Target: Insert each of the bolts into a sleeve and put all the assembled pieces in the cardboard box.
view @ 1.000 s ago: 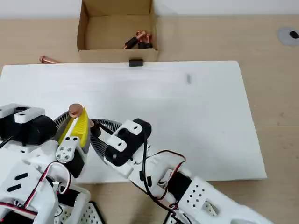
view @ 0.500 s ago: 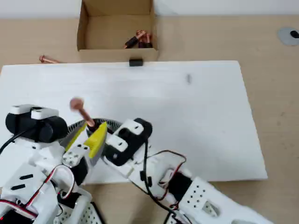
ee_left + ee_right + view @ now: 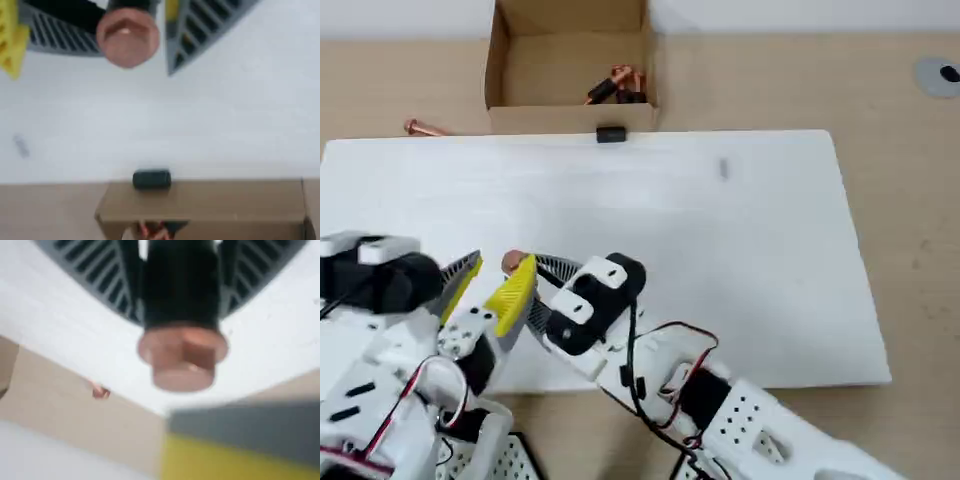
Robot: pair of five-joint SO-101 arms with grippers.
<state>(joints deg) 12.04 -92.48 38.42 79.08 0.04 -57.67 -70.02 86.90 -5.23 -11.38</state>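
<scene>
My right gripper (image 3: 534,283) is shut on a black sleeve (image 3: 180,287) low over the white board's front left. A copper bolt sits in that sleeve, only its head (image 3: 512,262) sticking out. In the left wrist view the bolt head (image 3: 127,36) faces the camera. My left gripper (image 3: 497,267) is open, its yellow finger (image 3: 512,292) and grey finger (image 3: 461,275) either side of the head without touching it. A loose sleeve (image 3: 611,134) lies in front of the cardboard box (image 3: 498,70), which holds several assembled pieces (image 3: 618,85). A loose bolt (image 3: 423,128) lies on the table left of the box.
The white board (image 3: 740,240) covers most of the table and is bare in its middle and right. The box stands at the back, just beyond the board's far edge. A grey round disc (image 3: 937,76) sits at the table's far right.
The bolt, held up by the left gripper a second ago, has tipped over and slid into the sleeve in the right gripper. The left gripper has opened and let go.
</scene>
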